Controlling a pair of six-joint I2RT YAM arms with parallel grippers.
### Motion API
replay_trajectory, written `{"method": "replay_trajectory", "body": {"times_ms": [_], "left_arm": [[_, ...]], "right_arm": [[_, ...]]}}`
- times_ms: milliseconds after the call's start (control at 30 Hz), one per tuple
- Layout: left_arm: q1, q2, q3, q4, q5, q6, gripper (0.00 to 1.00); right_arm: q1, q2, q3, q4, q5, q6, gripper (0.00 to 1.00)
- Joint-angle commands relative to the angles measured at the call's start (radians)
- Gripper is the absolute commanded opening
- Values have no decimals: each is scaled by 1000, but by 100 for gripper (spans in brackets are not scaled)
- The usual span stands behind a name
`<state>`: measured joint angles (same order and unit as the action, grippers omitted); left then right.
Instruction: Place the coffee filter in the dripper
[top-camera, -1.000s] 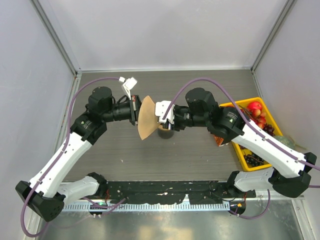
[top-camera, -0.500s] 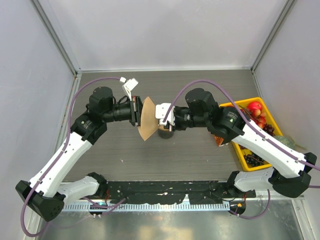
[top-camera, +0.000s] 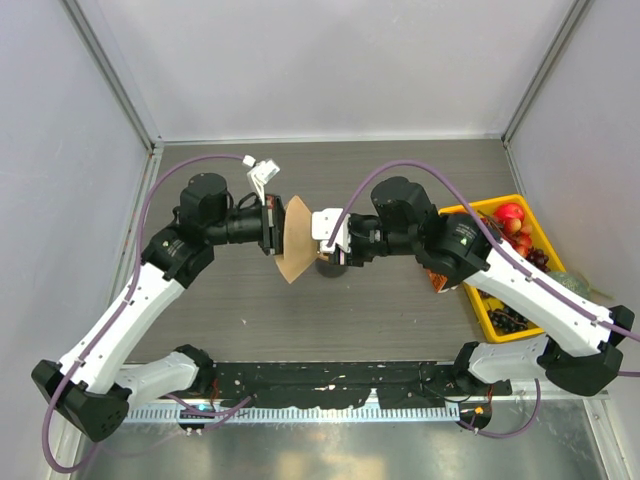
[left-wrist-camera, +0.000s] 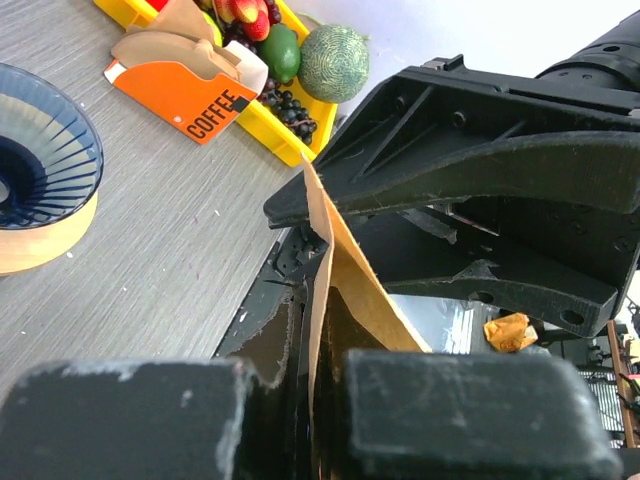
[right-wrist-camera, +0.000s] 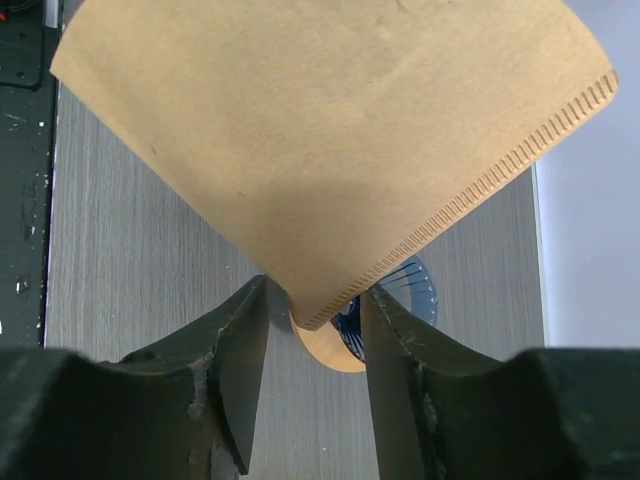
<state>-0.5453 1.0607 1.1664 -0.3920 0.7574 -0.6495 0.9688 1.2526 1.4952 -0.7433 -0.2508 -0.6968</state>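
Beside the dripper (left-wrist-camera: 40, 170), in the air: the coffee filter (top-camera: 297, 238) hangs between the two arms, clear of the surface (top-camera: 400, 310).
Left hand (left-wrist-camera: 315, 375): fingers pressed together on one edge of the filter, carrying it.
Right hand (right-wrist-camera: 315, 297): fingers apart, with the filter's narrow tip in the gap. I cannot tell whether they touch the paper.
Change: over the last second both hands have crept slightly toward the near edge, and the filter has barely moved.
Meaning: I'd say a handover or an opening of the cone is being lined up. Nothing is seated yet.
Pointing: tip toward the right hand, fan edge toward the left hand, broad face tilted up.
Long axis: seen from above, it runs far to near.
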Motion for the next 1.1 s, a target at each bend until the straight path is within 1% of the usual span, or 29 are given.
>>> {"method": "replay_trajectory", "body": {"times_ms": [0,133,233,333,567,700,833,867,967,1033,1067], "left_arm": [[2,-31,10,64,46,17,0],[4,-36,-4,102,83,13,0],[2,-41,-11,97,82,40,0],[2,-48,-10,73,68,77,0],[-1,-50,-11,45,71,137,0],[-7,-36,10,-24,65,200,0],[-7,-41,7,-19,68,195,1],[-8,-42,7,-15,66,194,2],[-8,-41,13,-15,71,188,6],[-7,-41,13,-22,76,185,13],[-5,-42,13,-24,77,185,18]], "right_arm": [[5,-33,39,-4,-59,43,54],[5,-13,54,-4,-56,85,64],[5,-4,68,-7,-70,98,65],[5,5,91,-28,-100,109,64],[5,37,132,-67,-136,123,59],[7,51,143,-85,-143,109,51],[4,56,146,-93,-119,94,43],[5,57,143,-93,-111,88,40],[5,51,139,-94,-87,76,37],[5,47,137,-96,-84,71,37],[4,45,135,-96,-85,69,37]]}}
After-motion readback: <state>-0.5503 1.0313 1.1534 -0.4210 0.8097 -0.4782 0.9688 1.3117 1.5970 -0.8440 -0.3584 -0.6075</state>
